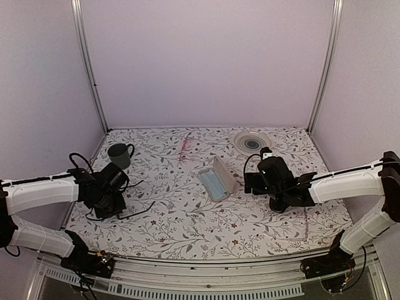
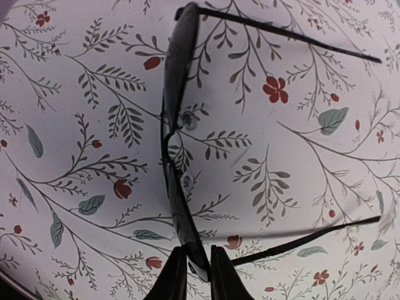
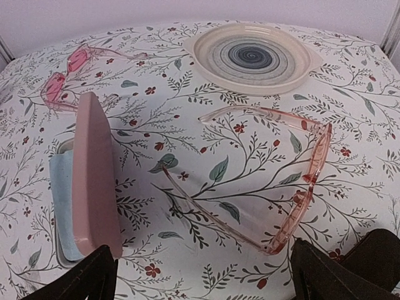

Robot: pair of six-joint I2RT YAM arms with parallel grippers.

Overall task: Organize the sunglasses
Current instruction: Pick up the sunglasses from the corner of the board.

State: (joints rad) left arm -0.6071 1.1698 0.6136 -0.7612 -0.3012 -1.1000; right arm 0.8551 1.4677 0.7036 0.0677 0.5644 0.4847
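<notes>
left claw: jaws drawn in tight on the lens rim of the sunglasses, on the floral cloth, near the mug. right claw: jaws wide apart, holding nothing, above the pink clear glasses; open pink case beside.

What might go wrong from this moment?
1. The left claw pinches the sunglasses at one end of the thin frame only; lifted, they may swing or slip out.
2. Their temples stand open, so they may not fit the case unfolded.
3. The right claw stands open facing the pink glasses, not the target pair; closing there would grab the wrong one.
</notes>
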